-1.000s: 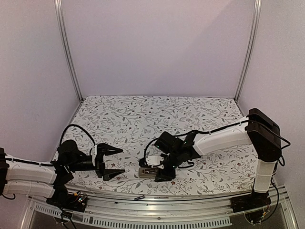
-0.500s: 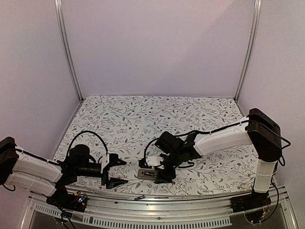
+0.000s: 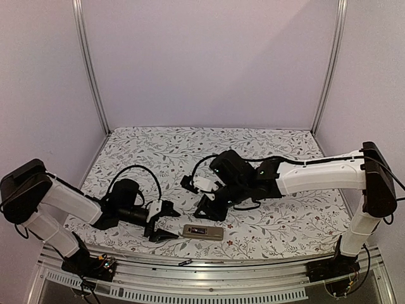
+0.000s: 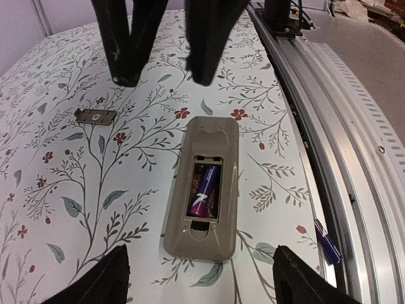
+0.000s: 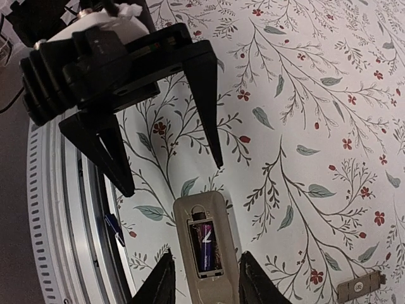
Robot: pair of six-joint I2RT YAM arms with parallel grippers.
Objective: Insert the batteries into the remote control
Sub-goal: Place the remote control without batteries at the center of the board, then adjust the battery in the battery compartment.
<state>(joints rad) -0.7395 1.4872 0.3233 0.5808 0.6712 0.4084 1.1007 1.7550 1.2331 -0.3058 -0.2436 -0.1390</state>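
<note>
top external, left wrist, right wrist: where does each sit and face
Top external: above and behind the bases, looking down over the table; left gripper, right gripper and remote show.
Left wrist: low on the left arm, facing the remote's open back; own fingertips at bottom, right gripper at top.
Right wrist: higher on the right arm, looking down at the remote; own fingertips at bottom, left gripper above.
Shared: both wrist views show the battery in the remote and a loose battery by the rail.

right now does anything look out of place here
Yes: a loose battery lies off the tablecloth, down on the metal rail at the near edge. The remote lies back up, its bay holding a single battery.
</note>
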